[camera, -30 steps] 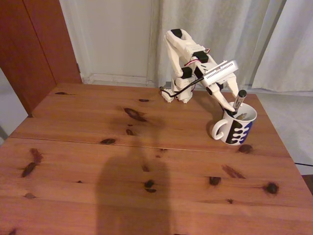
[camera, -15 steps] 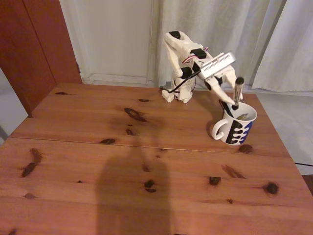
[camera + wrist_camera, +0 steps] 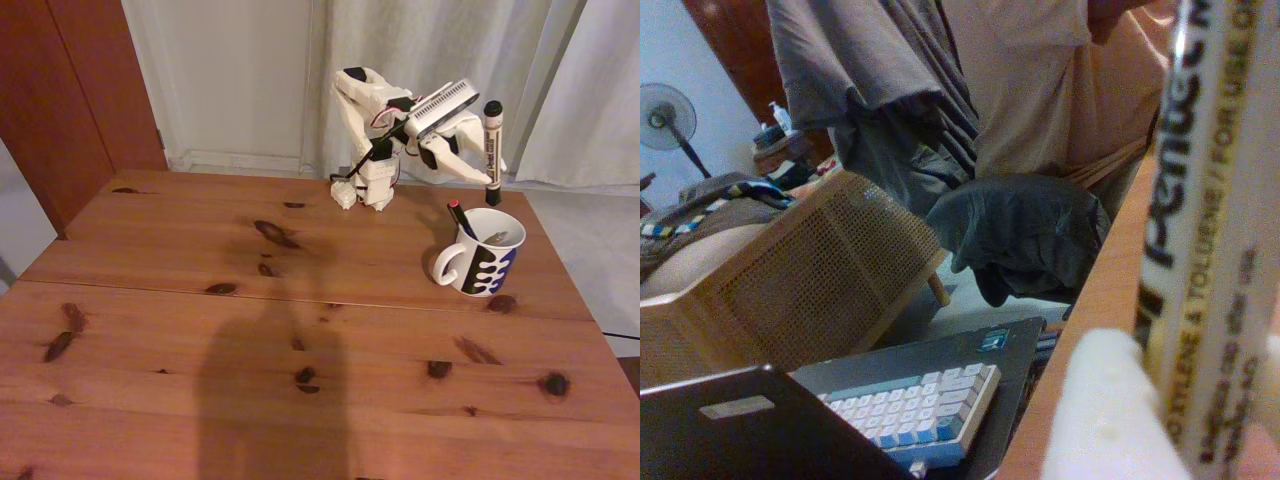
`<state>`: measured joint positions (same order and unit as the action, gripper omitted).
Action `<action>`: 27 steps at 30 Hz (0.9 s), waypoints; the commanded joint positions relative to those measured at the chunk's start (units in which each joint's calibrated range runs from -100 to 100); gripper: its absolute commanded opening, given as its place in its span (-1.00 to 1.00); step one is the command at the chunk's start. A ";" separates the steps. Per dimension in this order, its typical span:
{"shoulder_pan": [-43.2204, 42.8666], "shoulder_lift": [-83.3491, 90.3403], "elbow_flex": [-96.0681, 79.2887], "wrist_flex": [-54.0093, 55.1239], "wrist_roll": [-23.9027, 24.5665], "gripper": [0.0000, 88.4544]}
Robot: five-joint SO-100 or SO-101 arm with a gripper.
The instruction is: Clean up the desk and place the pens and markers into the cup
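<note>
**Marker held upright over the mug**

Bare desk [image 3: 250, 330] up front, a shadow across it; further back the mug [image 3: 480, 260], a red-tipped pen [image 3: 460, 218] leaning inside; above its rim the gripper [image 3: 487, 160] clamps the white marker [image 3: 492, 150], black cap up; curtains [image 3: 450, 60] behind. Wrist view, close: marker label [image 3: 1225, 250] partly legible, "XYLENE & TOLUENE"; beyond, a keyboard [image 3: 910, 410].

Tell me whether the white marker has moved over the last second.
Yes. The white marker, held upright in the gripper, has risen: its lower end was down at the mug rim and now hangs above it.
</note>
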<state>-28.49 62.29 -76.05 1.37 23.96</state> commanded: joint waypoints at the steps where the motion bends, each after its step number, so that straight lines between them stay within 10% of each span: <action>1: -0.26 1.55 0.49 2.80 -1.01 -0.99; 27: -0.18 -3.00 3.55 -6.92 -18.51 -0.99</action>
<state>-28.42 59.83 -76.22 -5.60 6.23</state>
